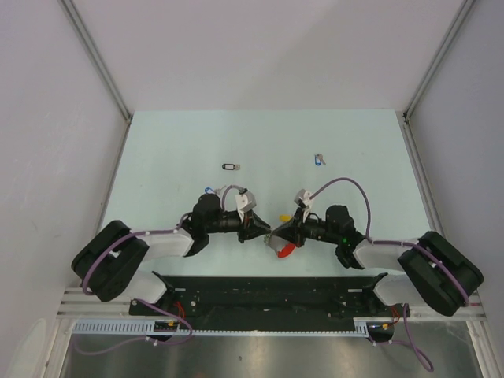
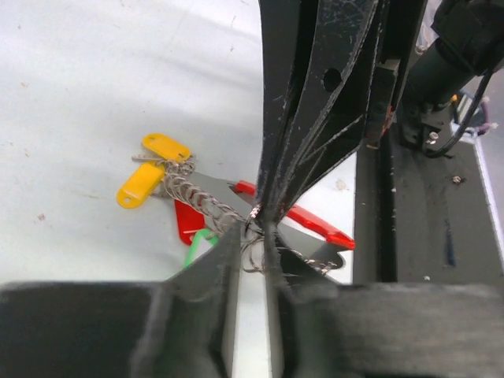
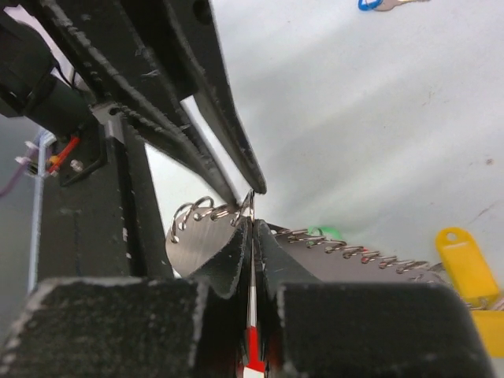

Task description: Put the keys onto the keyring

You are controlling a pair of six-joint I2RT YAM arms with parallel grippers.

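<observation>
The keyring (image 1: 283,250), with its red curved band (image 2: 315,224), coiled wire, and yellow (image 2: 165,146), green and red tags, is held just above the table at near centre. My left gripper (image 1: 260,230) and right gripper (image 1: 277,232) meet tip to tip there. The left gripper (image 2: 252,232) is opening at the ring's wire. The right gripper (image 3: 252,224) is shut on the thin ring edge. A black-tagged key (image 1: 230,166) and a blue-tagged key (image 1: 319,159) lie loose farther back. The blue one also shows in the right wrist view (image 3: 378,4).
A small blue thing (image 1: 207,189) lies beside the left wrist, too small to identify. The pale table (image 1: 157,157) is walled by white panels at left, right and back. A black mounting rail (image 1: 268,295) runs along the near edge.
</observation>
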